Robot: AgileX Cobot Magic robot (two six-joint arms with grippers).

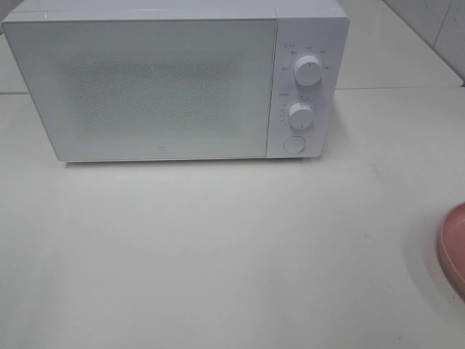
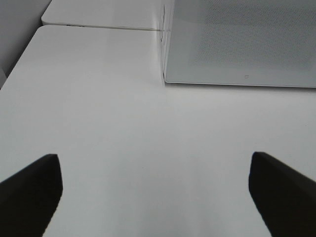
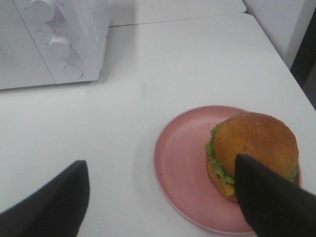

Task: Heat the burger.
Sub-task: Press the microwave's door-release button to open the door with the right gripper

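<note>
The burger [image 3: 254, 143], with a golden-brown bun and green lettuce, sits on a pink plate [image 3: 182, 163] in the right wrist view; only the plate's rim [image 1: 454, 247] shows at the exterior view's right edge. My right gripper [image 3: 163, 197] hangs open above the table, one dark finger [image 3: 269, 197] overlapping the burger's near side, the other over bare table. Over bare white table near the microwave's [image 2: 242, 44] left front corner, my left gripper [image 2: 153, 192] stands wide open, holding nothing. The white microwave [image 1: 167, 87] has its door shut. Neither arm shows in the exterior view.
The microwave has two white knobs [image 1: 308, 70] and a round button [image 1: 293, 144] on its right panel. The white table [image 1: 218, 247] stretches in front of it, with a seam behind. A tiled wall [image 1: 436, 22] stands at the back right.
</note>
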